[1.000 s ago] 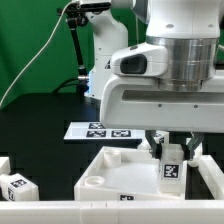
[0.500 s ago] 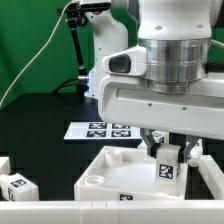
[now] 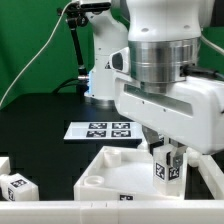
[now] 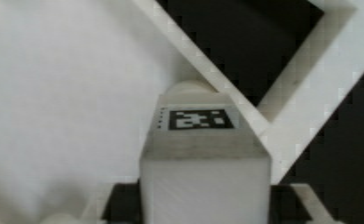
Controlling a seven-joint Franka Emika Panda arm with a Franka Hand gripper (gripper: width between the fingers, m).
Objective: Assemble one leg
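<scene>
My gripper (image 3: 166, 160) is shut on a white leg (image 3: 165, 169) with a black-and-white tag on its face. It holds the leg upright over the near right corner of the large white square panel (image 3: 110, 175). In the wrist view the leg (image 4: 205, 150) fills the space between my fingers (image 4: 126, 205), with its tagged end pointing at the panel's raised rim (image 4: 214, 70). Whether the leg's lower end touches the panel is hidden.
The marker board (image 3: 100, 130) lies on the black table behind the panel. One more white tagged leg lies at the exterior view's left. A white wall (image 3: 60, 210) runs along the front edge. My own robot base (image 3: 100, 60) stands at the back.
My wrist has turned and shifted slightly to the exterior view's left, turning the held leg with it. The leg stays over the same panel corner.
</scene>
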